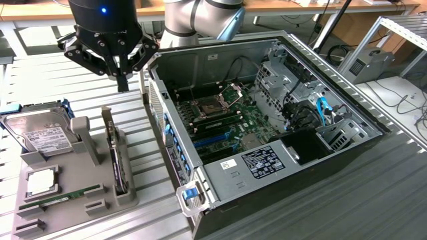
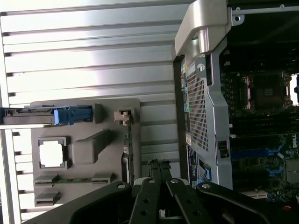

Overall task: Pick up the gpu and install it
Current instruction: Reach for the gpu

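Below the gripper [image 1: 123, 87], offset away from the computer case [image 1: 157, 107], the gpu [image 1: 118, 162] is standing on edge lengthwise in the gray holder [image 1: 80, 175], while the jaws are pressing together, empty.

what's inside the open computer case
A green motherboard with its CPU socket, blue slots and blue cables. The labelled grey cover and black shroud hide whatever lies under them.

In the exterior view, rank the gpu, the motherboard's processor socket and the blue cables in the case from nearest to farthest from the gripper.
1. gpu: on edge in the gray holder, beneath the gripper.
2. processor socket: inside the open case, toward the exterior view's right.
3. blue cables: deeper in the case, farthest right.
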Available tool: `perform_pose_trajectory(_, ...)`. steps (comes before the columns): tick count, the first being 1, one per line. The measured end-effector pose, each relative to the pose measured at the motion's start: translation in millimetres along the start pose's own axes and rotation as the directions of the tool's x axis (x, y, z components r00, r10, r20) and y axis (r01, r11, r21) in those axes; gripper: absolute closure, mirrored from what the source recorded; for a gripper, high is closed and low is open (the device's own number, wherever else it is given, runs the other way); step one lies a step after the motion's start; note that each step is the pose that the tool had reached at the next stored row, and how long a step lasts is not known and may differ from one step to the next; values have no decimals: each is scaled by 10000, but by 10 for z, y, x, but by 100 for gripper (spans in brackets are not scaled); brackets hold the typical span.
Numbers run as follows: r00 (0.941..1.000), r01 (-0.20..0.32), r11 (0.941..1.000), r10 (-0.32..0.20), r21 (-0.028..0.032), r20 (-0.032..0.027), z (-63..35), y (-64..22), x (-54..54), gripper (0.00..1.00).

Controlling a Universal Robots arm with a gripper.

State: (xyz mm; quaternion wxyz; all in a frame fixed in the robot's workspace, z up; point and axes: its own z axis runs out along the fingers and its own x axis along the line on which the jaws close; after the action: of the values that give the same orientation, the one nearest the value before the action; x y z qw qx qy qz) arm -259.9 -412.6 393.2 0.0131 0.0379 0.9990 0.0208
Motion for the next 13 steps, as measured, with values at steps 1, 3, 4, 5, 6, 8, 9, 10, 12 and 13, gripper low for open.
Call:
perform_pose_trajectory(1,10000,0,10000,0,0,0,0,-3,0,89)
perform_pose_trajectory(3,10000,0,10000,0,1,-1,-1,-9,-1,89)
perform_pose_trajectory(4,10000,0,10000,0,0,0,-1,-12,-1,89)
perform_pose_trajectory(5,10000,0,10000,0,0,0,0,-14,-1,89)
perform_pose_trajectory(6,10000,0,10000,0,1,0,-1,-16,-1,89)
perform_pose_trajectory(8,10000,0,10000,0,0,0,-1,-22,-2,89)
perform_pose_trajectory(9,10000,0,10000,0,0,0,-1,-25,-2,89)
perform_pose_trajectory(10,10000,0,10000,0,1,0,-1,-28,-2,89)
perform_pose_trajectory(12,10000,0,10000,0,-1,0,-1,-32,-2,89)
perform_pose_trajectory(13,10000,0,10000,0,0,0,-2,-35,-3,89)
